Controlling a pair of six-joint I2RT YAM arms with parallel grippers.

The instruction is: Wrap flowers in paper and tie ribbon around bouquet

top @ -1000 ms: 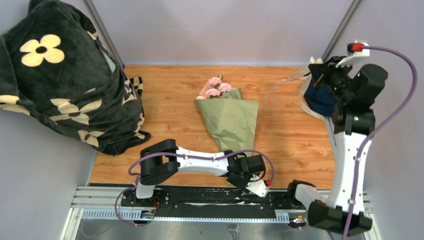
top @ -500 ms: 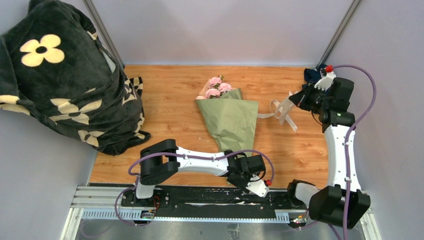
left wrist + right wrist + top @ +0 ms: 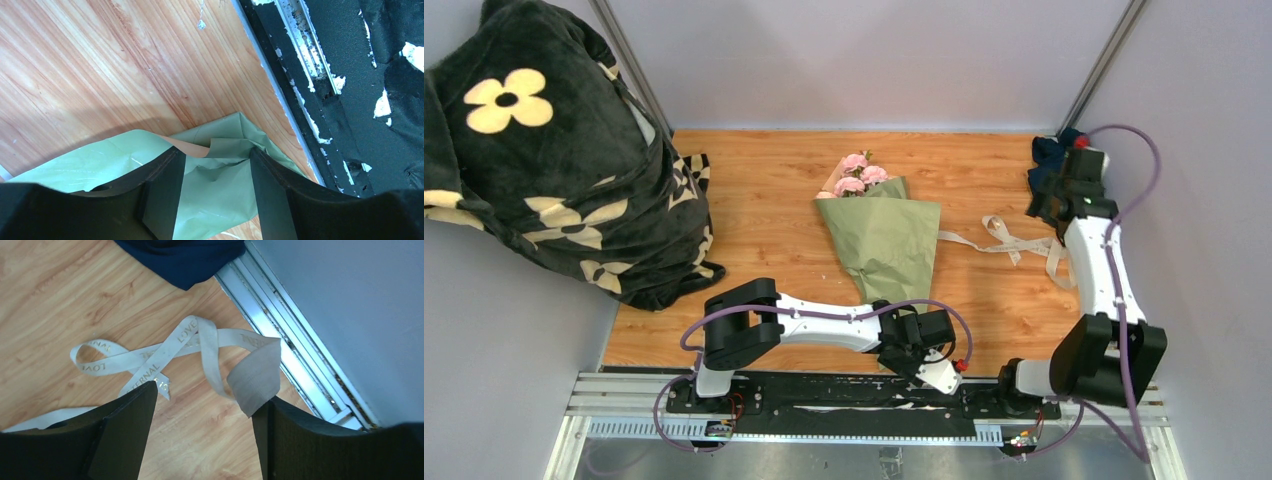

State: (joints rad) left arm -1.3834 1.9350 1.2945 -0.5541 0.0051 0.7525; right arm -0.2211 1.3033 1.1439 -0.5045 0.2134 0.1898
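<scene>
Ribbon (image 3: 1009, 243) lies loose on worktop (image 3: 764, 200), long axis 9–3, between bouquet (image 3: 884, 235) and my right gripper (image 3: 205, 400); right arm nearer. Right gripper wide open, empty, ribbon at its 8 o'clock. Bouquet at centre, axis 12–6, blooms to 12. Left gripper (image 3: 215, 160) half open astride its tail; clamped or not, I can't tell.
</scene>
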